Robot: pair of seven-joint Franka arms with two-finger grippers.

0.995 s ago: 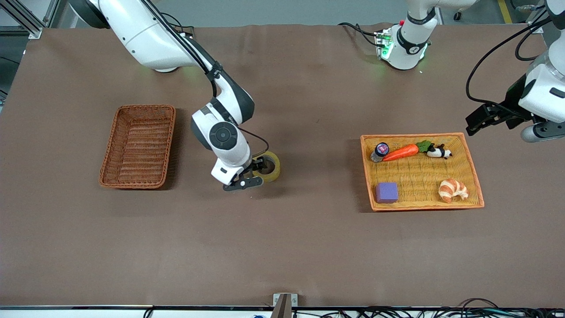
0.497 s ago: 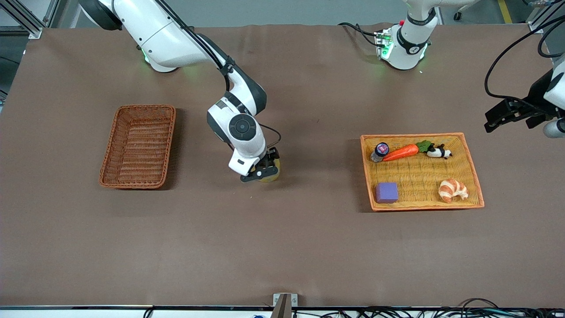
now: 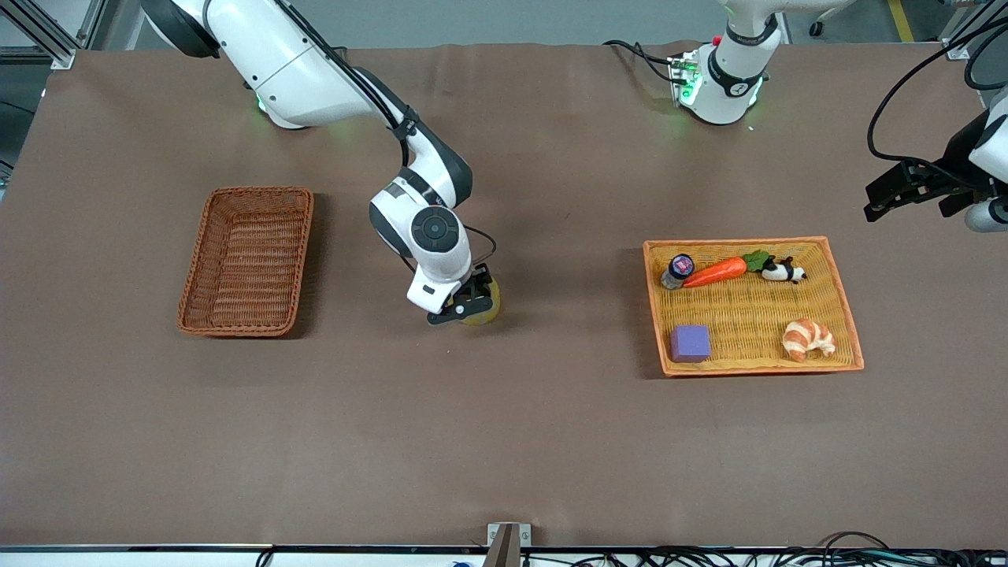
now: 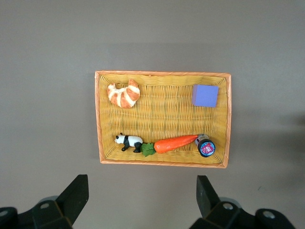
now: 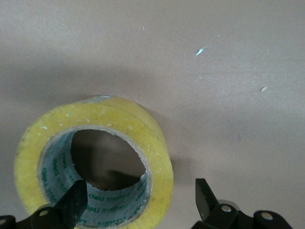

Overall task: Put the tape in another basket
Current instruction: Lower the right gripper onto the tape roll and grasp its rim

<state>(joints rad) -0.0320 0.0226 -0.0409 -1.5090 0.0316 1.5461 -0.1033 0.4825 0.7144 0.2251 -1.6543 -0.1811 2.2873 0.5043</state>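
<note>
The tape is a yellowish roll lying flat on the brown table, about midway between the two baskets. My right gripper is down over it and open. In the right wrist view one finger hangs over the grey core of the tape, and the other stands outside the ring, so the roll's wall lies between them, not pinched. Another basket, dark reddish-brown, sits empty toward the right arm's end. My left gripper waits open in the air over the table at the left arm's end.
The shallow orange-yellow tray basket holds a carrot, a toy panda, a croissant, a purple block and a small jar. The left wrist view looks down on that tray.
My right gripper has shifted from beside the tape to over it, with one finger now in the ring. The left arm has drawn back toward its end of the table.
</note>
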